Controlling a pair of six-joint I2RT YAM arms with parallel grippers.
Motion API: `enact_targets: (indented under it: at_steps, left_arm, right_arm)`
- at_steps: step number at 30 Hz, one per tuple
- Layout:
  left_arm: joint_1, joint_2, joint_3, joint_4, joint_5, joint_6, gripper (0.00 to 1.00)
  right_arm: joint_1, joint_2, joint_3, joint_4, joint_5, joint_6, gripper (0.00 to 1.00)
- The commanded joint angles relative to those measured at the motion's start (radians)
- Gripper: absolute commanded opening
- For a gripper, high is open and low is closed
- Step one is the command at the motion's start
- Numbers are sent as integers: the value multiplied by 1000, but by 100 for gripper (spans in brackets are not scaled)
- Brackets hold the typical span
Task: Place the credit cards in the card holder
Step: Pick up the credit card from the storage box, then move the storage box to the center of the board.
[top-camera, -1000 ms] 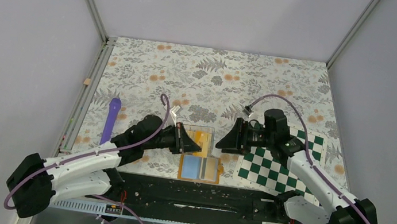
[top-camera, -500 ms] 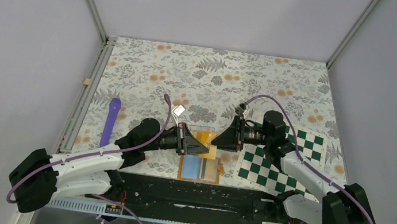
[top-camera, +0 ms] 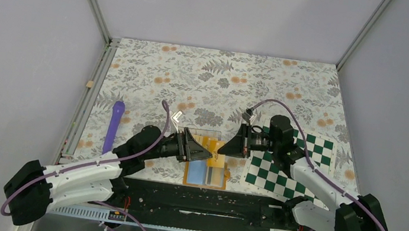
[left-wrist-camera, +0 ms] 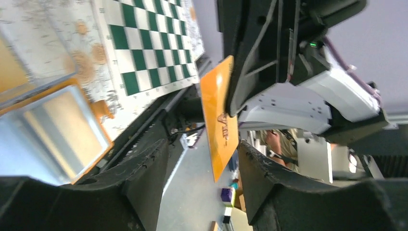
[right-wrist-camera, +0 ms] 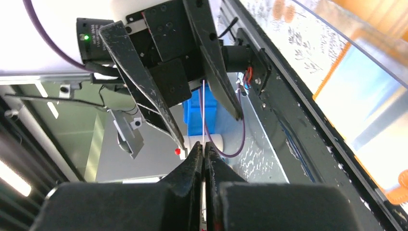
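Note:
An orange-yellow credit card (left-wrist-camera: 219, 120) is held roughly flat in the air between both grippers. My right gripper (right-wrist-camera: 203, 147) is shut on its edge, which shows as a thin pale line (right-wrist-camera: 204, 110) between the pads. My left gripper (left-wrist-camera: 198, 149) is open, its fingers (left-wrist-camera: 144, 173) standing either side of the card's end without pinching it. From above, the card (top-camera: 217, 148) sits between the left gripper (top-camera: 206, 153) and the right gripper (top-camera: 224, 150). The card holder (top-camera: 206, 174) lies open just below them, light-blue pockets up. More credit cards (top-camera: 209, 141) lie in a clear box.
A green-and-white chequered board (top-camera: 288, 162) lies under the right arm. The clear plastic box (top-camera: 204, 134) stands just behind the card holder. A purple object (top-camera: 113, 124) lies at the left near the table's metal rail. The black base bar (top-camera: 202, 202) runs along the near edge.
My right gripper has closed on the card, and my left gripper, shut on it before, has opened. Both gripper tips have stayed close together above the card holder.

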State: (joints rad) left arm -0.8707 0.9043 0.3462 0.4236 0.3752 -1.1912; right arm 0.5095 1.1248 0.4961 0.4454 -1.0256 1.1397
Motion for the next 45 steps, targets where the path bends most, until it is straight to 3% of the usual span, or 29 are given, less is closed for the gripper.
enact_targets:
  at_steps: [1,5,9,12,20,28,34,45]
  left_arm:
    - [-1,-51,6,-215,-129,54,55]
    - [-2,-13,88,-532,-236,121,50]
    - [-11,98,199,-765,-352,192,44]
    - [-35,201,289,-838,-416,243,42]
    - [-86,493,490,-913,-543,308,40]
    - [-83,686,656,-995,-658,322,40]
    - [-38,829,799,-1030,-669,375,41]
    - [100,1010,1032,-989,-539,515,45]
  right_arm:
    - [6,-65,88,-394,123,-269,0]
    - [-20,-94,121,-645,260,-385,0]
    - [-67,-116,95,-681,298,-396,0]
    - [-83,-112,80,-681,297,-392,0]
    - [-91,-100,68,-681,290,-399,0]
    - [-95,-92,61,-691,279,-412,0]
    - [-95,-84,57,-723,284,-451,0]
    - [-95,-66,38,-771,299,-514,0]
